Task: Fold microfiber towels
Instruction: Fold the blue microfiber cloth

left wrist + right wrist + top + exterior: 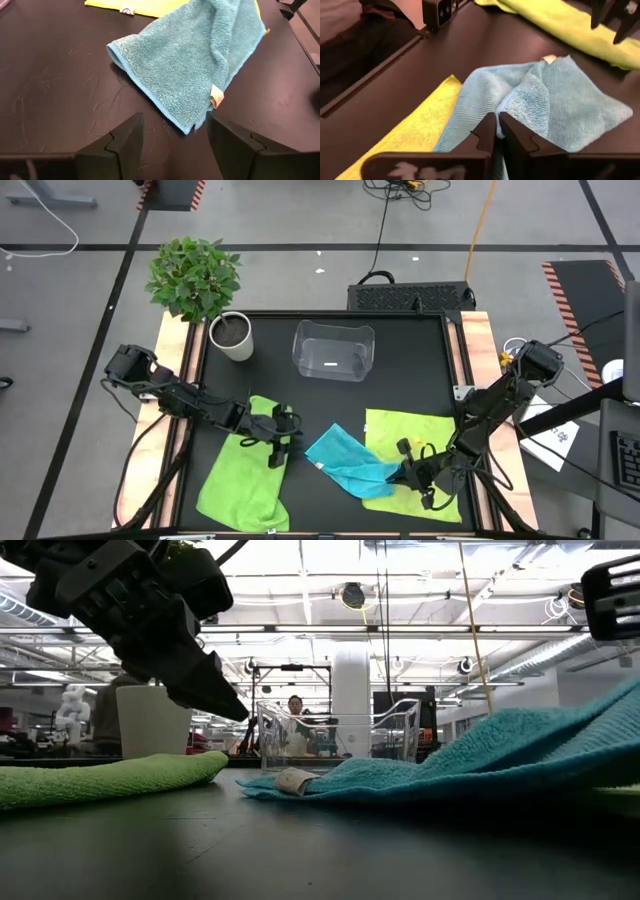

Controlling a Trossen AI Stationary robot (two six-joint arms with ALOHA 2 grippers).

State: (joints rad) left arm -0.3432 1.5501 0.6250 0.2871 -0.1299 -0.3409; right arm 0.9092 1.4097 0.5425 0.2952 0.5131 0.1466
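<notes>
Black matting covers the worktop point(330, 395) I am driving over, with a potted plant point(205, 295) at about 10 o'clock and a clear plastic bin point(333, 348) at 12. Three towels lie along the near side. One green towel point(243, 480) sprawls at 7 o'clock, a second green towel point(410, 455) lies flat at 5 o'clock, and the blue towel point(345, 460) sits between them at 6, its right end draped over the edge of that second green one.

My right tool point(497, 131) is down at the blue towel's right end, and its fingers are pressed together with a fold of blue pile caught between them, so I read that as a pinch on the cloth. My left tool point(278, 432) hovers above the upper edge of the first green towel, fingers spread wide and holding nothing; from its wrist camera the blue towel's free corner and white tag point(216, 96) lie just ahead.

I judge this cloth light, limp and fuzzy. It will sag and bunch rather than hold a shape, and the pile should grip both the fingers and the towel beneath, so dragging may pull the green one along. A hemmed corner is the best hold, with the opposite corner pinned or lifted by my other tool.
</notes>
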